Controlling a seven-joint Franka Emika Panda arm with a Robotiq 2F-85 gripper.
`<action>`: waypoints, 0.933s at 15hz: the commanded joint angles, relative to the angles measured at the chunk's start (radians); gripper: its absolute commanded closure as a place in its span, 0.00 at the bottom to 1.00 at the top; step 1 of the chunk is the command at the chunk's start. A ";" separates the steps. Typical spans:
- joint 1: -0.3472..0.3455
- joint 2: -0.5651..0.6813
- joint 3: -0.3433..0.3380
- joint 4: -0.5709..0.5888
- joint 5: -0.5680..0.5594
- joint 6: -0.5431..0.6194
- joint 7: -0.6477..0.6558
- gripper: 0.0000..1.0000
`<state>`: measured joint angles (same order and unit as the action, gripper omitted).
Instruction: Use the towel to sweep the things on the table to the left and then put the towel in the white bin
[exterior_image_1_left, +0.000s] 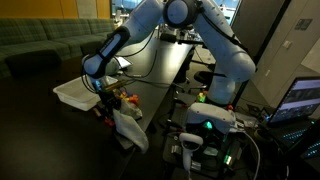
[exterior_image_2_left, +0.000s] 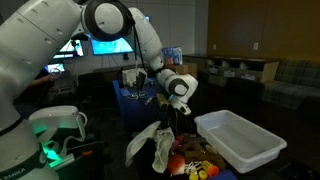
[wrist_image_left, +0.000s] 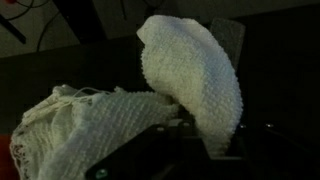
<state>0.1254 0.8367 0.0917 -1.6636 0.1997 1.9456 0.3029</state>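
Observation:
My gripper (exterior_image_1_left: 105, 102) hangs just above the black table (exterior_image_1_left: 158, 78), shut on the white towel (exterior_image_1_left: 128, 130). The towel droops below the fingers in both exterior views and reaches the toys. In the wrist view the towel (wrist_image_left: 190, 75) bulges behind the dark fingertips. The things (exterior_image_2_left: 192, 166), small red, yellow and green toys, lie in a cluster by the towel's (exterior_image_2_left: 155, 146) lower end. The white bin (exterior_image_2_left: 240, 138) stands right beside the toys; the same white bin (exterior_image_1_left: 78, 93) shows just past my gripper (exterior_image_2_left: 166, 122).
The robot's base with a green light (exterior_image_1_left: 205, 122) stands at the table's near side. A lit laptop screen (exterior_image_1_left: 300, 100) is at the edge of an exterior view. A green sofa (exterior_image_1_left: 40, 40) lies behind the table. Bright monitors (exterior_image_2_left: 105, 45) glow behind the arm.

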 joint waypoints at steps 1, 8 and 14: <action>-0.008 0.066 0.000 0.136 0.042 -0.060 0.002 0.86; -0.101 -0.205 0.004 -0.071 0.022 0.022 -0.268 0.87; -0.234 -0.465 -0.030 -0.249 0.051 0.008 -0.495 0.86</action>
<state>-0.0547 0.5255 0.0853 -1.7797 0.2183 1.9373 -0.1005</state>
